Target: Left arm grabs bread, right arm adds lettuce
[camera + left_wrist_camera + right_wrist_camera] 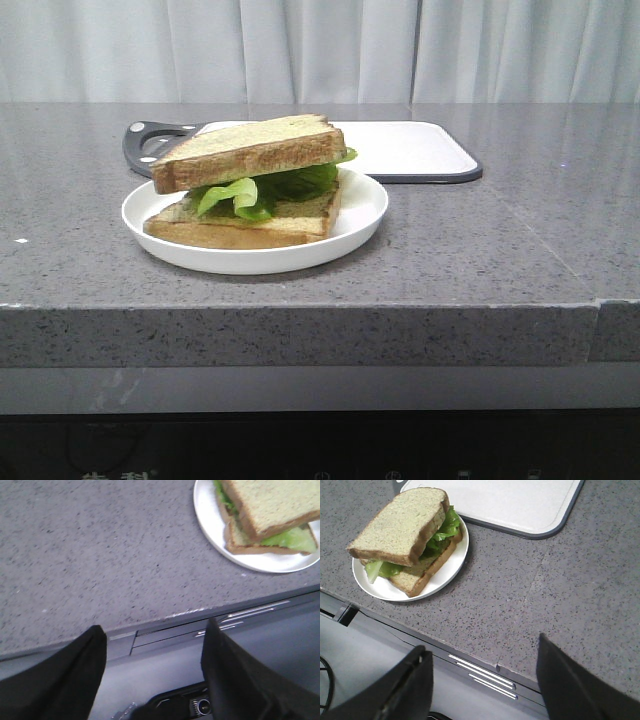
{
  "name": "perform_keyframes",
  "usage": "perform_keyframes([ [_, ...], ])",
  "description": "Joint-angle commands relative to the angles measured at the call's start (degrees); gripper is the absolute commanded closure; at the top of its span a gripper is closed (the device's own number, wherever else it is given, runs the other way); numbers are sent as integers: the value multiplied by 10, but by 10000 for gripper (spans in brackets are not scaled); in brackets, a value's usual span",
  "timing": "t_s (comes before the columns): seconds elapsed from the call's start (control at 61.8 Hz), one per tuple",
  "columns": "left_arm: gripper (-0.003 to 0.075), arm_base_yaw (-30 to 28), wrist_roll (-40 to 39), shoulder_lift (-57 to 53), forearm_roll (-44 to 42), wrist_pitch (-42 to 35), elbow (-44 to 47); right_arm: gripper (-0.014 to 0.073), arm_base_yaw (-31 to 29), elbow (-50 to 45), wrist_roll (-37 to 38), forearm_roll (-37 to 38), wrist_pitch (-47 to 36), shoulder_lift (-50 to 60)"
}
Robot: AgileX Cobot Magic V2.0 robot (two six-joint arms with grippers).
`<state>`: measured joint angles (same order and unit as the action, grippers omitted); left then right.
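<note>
A sandwich sits on a white plate (360, 215). The thick bread slice (250, 148) lies tilted on top, the green lettuce (245, 193) under it, and a thinner slice (250, 228) at the bottom. The same stack shows in the left wrist view, bread (272, 502) over lettuce (292, 537), and in the right wrist view, bread (400, 525) over lettuce (442, 530). My left gripper (155, 630) is open and empty, back over the counter's front edge. My right gripper (482, 650) is open and empty, also back over the front edge. Neither gripper shows in the front view.
A white cutting board (410, 150) with a dark rim and handle lies behind the plate; it also shows in the right wrist view (520, 502). The grey stone counter (500, 250) ends at a front edge (300, 305) with a dark panel below.
</note>
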<state>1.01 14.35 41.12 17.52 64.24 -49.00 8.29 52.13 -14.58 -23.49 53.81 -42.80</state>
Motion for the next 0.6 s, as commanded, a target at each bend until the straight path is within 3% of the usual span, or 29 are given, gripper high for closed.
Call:
perform_keyframes([
  [0.0,300,-1,-36,-54,-22,-39,11,127,-3,13,-2,-14,-30,2],
  [0.275,302,-1,-50,-130,-24,-86,47,127,-3,13,-2,-14,-25,2],
  [0.34,331,-1,-50,-130,-24,-86,49,157,-3,13,-2,-14,-23,2],
  [0.388,382,-1,-50,-130,-24,-87,50,210,-3,13,-2,-14,-22,2],
  [0.583,625,-1,-50,-130,-23,-106,51,558,-3,13,-2,-14,-17,2],
])
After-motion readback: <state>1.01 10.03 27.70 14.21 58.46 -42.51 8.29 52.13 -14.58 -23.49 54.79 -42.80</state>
